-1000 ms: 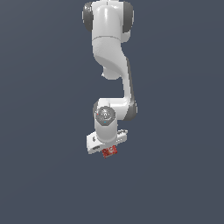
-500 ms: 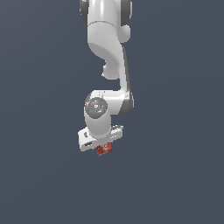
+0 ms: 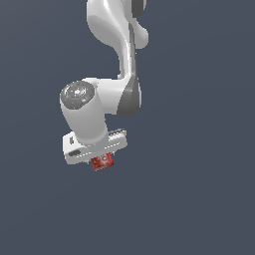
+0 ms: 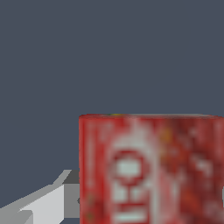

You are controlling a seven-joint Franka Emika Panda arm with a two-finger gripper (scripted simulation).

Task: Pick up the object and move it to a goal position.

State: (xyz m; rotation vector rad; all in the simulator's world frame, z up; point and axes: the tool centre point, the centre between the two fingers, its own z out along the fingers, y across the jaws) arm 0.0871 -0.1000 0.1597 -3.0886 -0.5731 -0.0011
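my jaws are closed on the small red box (image 3: pixel 102 162), which sits between the fingers just under my gripper (image 3: pixel 101 160); in the wrist view the box (image 4: pixel 151 168) fills most of the near field, with one grey finger (image 4: pixel 41 205) beside it. around me i see only a plain dark background, no table and no goal mark, so i judge that the pick is done and i am in the carry step. the next move calls for a steady grip while my arm (image 3: pixel 119 60) takes the box to the goal, without shaking it loose.
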